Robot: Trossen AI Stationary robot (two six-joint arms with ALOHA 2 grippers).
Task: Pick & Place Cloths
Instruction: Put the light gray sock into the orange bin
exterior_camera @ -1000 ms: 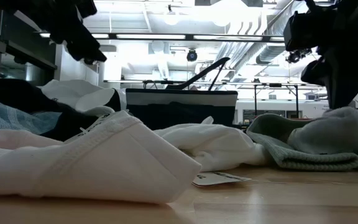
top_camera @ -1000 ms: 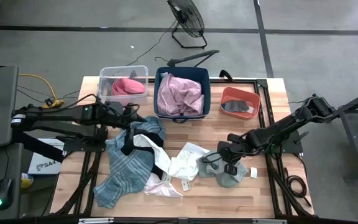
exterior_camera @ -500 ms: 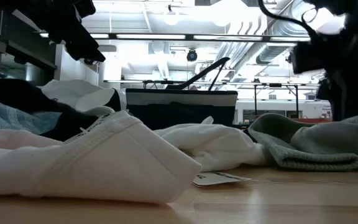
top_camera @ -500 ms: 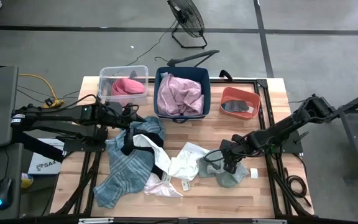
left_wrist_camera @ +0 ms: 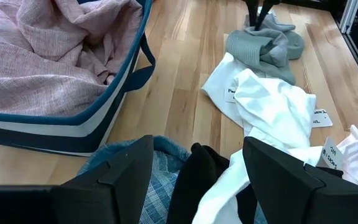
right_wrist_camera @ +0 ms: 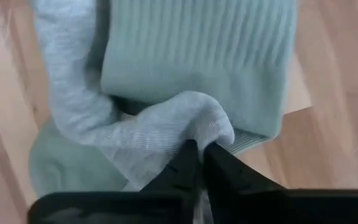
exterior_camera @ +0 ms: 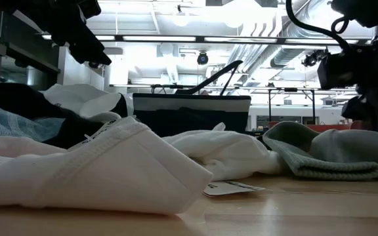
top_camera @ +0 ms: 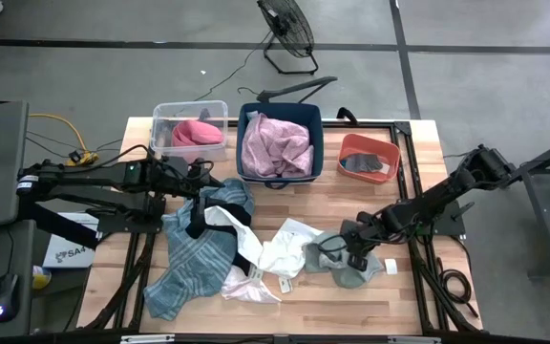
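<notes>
From above, the right gripper (top_camera: 353, 256) sits low on the grey-green cloth (top_camera: 337, 260) near the table's (top_camera: 390, 306) front right, but its fingertips are lost against the fabric there. The right wrist view settles it — the 2 fingers (right_wrist_camera: 185, 169) are pinched together on a raised fold of light grey cloth on top of that grey-green cloth (right_wrist_camera: 197, 68).

The left gripper (top_camera: 201, 175) hovers over the teal-blue plaid cloth (top_camera: 191, 258), and only its wrist view shows the fingers (left_wrist_camera: 114, 177) spread apart, holding nothing. That view also shows the mauve-pink cloth (left_wrist_camera: 48, 56) filling the blue bin (left_wrist_camera: 55, 134).

In the low view a white cloth (exterior_camera: 90, 167) blocks most of the table, and the right arm's fingertips are hidden behind the grey-green heap — cut off at the frame edge.
</notes>
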